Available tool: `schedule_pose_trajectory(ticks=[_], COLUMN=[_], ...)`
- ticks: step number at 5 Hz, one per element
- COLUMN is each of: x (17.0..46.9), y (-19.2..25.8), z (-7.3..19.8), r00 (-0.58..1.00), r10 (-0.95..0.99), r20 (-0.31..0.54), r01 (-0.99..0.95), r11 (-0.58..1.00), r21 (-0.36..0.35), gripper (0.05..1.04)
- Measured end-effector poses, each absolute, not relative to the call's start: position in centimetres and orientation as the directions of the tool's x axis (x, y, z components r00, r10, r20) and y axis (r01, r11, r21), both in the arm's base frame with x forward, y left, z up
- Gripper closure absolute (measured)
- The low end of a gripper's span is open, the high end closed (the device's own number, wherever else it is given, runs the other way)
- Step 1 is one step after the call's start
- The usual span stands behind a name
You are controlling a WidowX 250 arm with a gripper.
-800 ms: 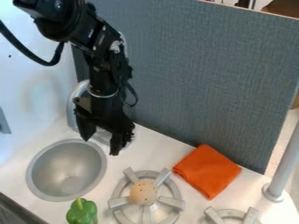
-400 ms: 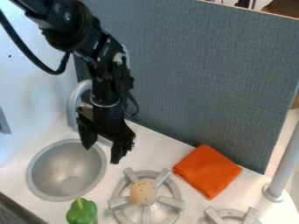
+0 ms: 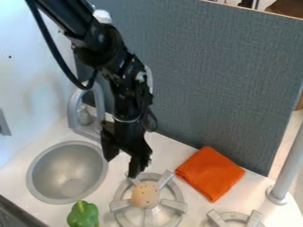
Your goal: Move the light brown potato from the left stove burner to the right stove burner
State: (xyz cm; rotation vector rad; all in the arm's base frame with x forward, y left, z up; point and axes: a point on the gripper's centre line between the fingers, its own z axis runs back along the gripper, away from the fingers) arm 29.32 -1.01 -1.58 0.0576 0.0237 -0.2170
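The black robot arm (image 3: pixel 121 88) comes in from the upper left, with a black cable (image 3: pixel 53 48) looping beside it. Its gripper (image 3: pixel 122 166) hangs down over the white counter (image 3: pixel 168 150), between the sink (image 3: pixel 42 193) and the near burner (image 3: pixel 120 205). The two fingers are spread, with a gap between their tips and nothing pinched in it. One fingertip is near the sink's right rim; the other shows just at the back of the burner, and whether it touches the metal there cannot be told.

The thing nearest to the gripper is a tan, rounded piece of food (image 3: pixel 145 195) with small dark specks. It rests on the middle of the burner, among the gray bars, just below the fingers in the view and apart from them.

A green pepper (image 3: pixel 83 216) lies at the bottom edge of the view, between the sink and the burner, its stem pointing up in the view. A folded orange cloth (image 3: pixel 210 173) lies right of the burner, close to the gray partition (image 3: pixel 219 80). Behind the sink stands a curved gray faucet (image 3: pixel 73 111), near the white wall (image 3: pixel 35 102). At the lower right are part of a second burner (image 3: pixel 254 219) and an upright gray pole (image 3: pixel 287 170).
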Motion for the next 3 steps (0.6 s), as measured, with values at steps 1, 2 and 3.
schedule_pose_trajectory(ticks=[1,2,3], x=[29.79,29.73,29.80], y=[-1.59,-2.01,-2.19], z=[-3.16,-3.92,-3.94], r00=[0.970,0.964,0.963], r10=[-0.231,-0.246,-0.250], r20=[-0.077,-0.104,-0.097], r01=[0.235,0.252,0.254], r11=[0.971,0.967,0.966], r21=[0.048,0.045,0.038], gripper=[0.075,0.075,0.075])
